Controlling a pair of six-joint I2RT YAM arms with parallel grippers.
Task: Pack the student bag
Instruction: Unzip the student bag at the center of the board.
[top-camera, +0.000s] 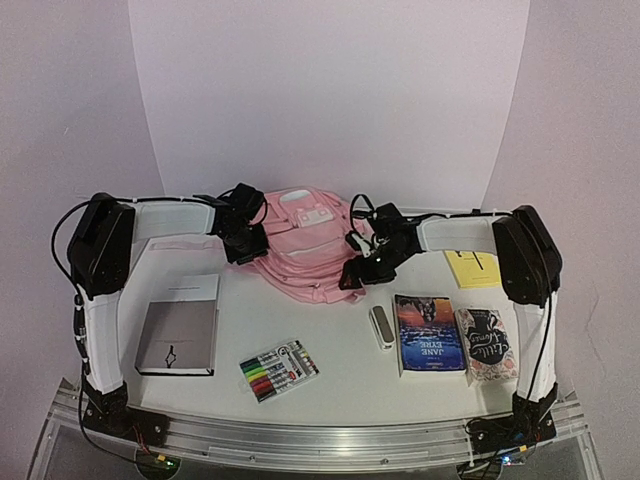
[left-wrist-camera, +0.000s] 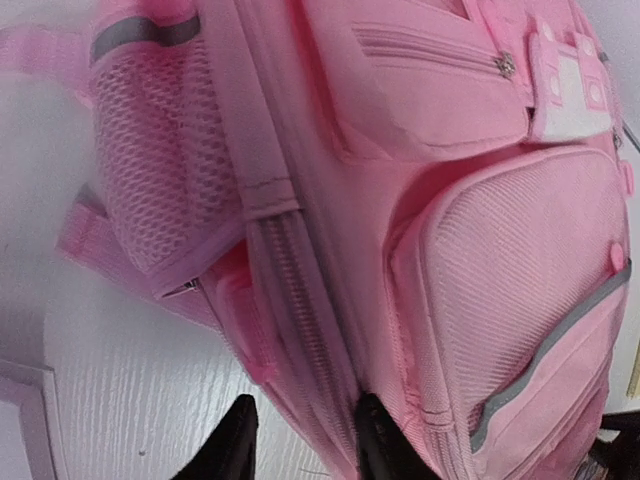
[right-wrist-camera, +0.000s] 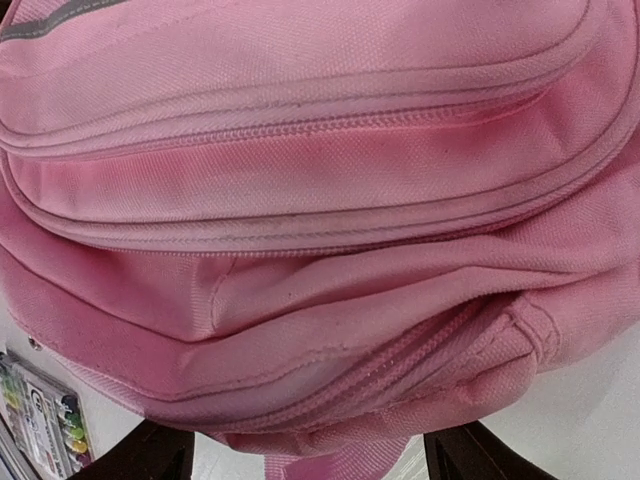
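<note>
Pink fabric bag (top-camera: 300, 245) lies at the 12 o'clock side of the table (top-camera: 340, 385), between the two grippers.
Its long axis runs from 12 to 6 o'clock, with the white patches at the far end. The left gripper (left-wrist-camera: 305, 445) is at the bag's 9 o'clock, one finger on each side of a zip seam; I cannot tell whether they pinch it. The right gripper (right-wrist-camera: 315, 455) is at 4 o'clock, released, jaws wide around the bag's edge. Both arms are about equally close. Free room is at 6 o'clock, before the markers (top-camera: 278, 369); the far table edge is near.
</note>
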